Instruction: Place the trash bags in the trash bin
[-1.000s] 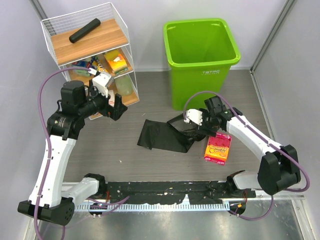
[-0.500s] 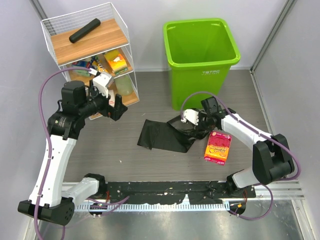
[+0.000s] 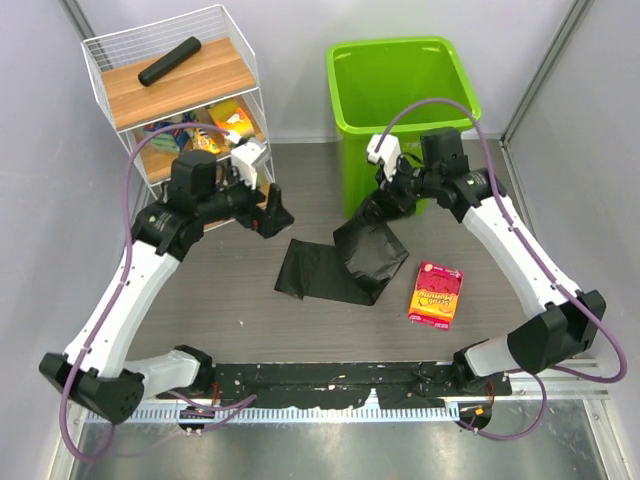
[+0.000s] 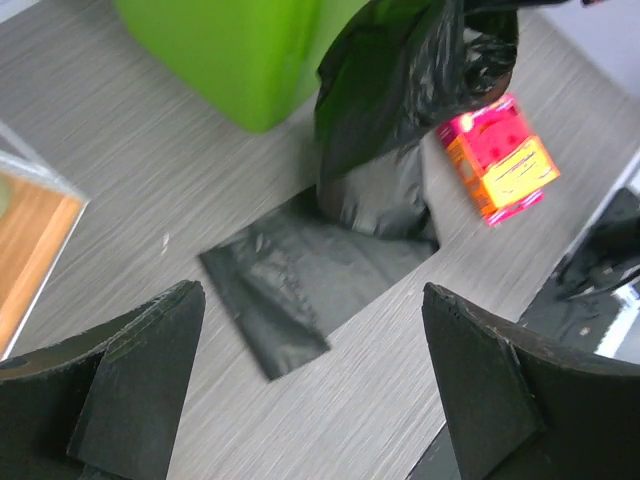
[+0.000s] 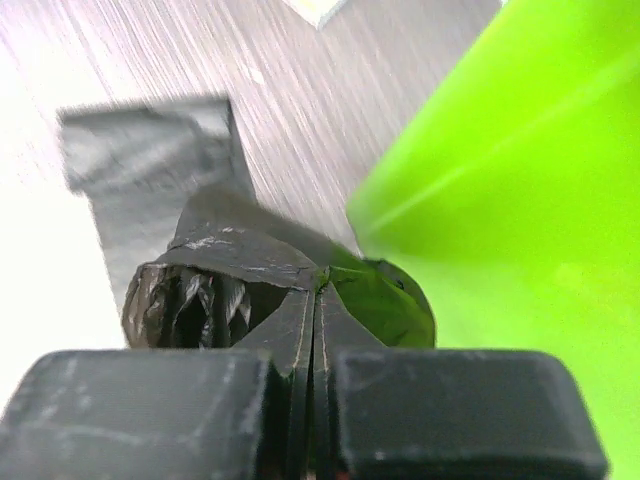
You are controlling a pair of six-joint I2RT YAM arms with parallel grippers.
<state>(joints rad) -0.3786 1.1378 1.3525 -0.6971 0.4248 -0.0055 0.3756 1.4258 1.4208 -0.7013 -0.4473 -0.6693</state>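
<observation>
The trash bag (image 3: 340,265) is pinched at its top in the tight-pressed right jaws just before the front wall of the trash bin (image 3: 400,75), its mouth lying up and beyond, while the tail is draped leftward across the worktop (image 3: 220,300) toward the spread, empty left jaws.

The top camera looks steeply down from above and behind the arm bases, wide enough to take in the whole worktop (image 3: 230,300), bin (image 3: 352,165) and bag (image 3: 335,270). The left wrist camera looks down from mid height between its fingers (image 4: 130,380), sharing the bag, a bin corner and the red packet (image 4: 497,158) with the top view. The right wrist camera sits close against the bag and bin wall.
</observation>
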